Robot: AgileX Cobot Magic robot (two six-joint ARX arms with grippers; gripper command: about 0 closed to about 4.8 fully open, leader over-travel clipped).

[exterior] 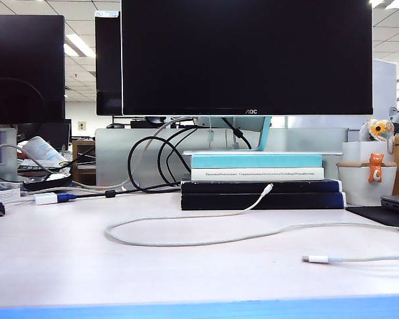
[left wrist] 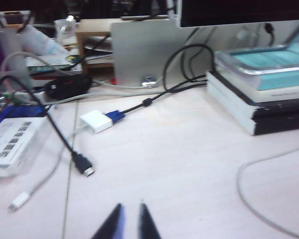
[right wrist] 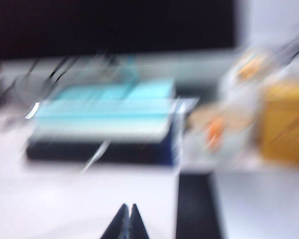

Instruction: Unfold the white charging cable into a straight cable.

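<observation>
The white charging cable [exterior: 186, 240] lies on the pale table in a wide open loop. One plug end [exterior: 268, 189] leans against the dark books, and the other plug end [exterior: 314, 258] rests near the front right. Neither gripper shows in the exterior view. In the left wrist view my left gripper [left wrist: 130, 205] hovers over bare table with a narrow gap between its tips and nothing in it; the cable's bend [left wrist: 241, 191] lies apart from it. The right wrist view is blurred. My right gripper [right wrist: 128, 205] is shut and empty, short of the cable end [right wrist: 100, 149] at the books.
A stack of books [exterior: 259, 186] stands under the monitor [exterior: 246, 56]. Black looped cables [exterior: 149, 166], a white adapter block with a blue plug [left wrist: 95, 121] and a black plug [left wrist: 84, 166] lie at the left. A white pot [exterior: 362, 183] and a dark mat [exterior: 386, 216] sit at the right.
</observation>
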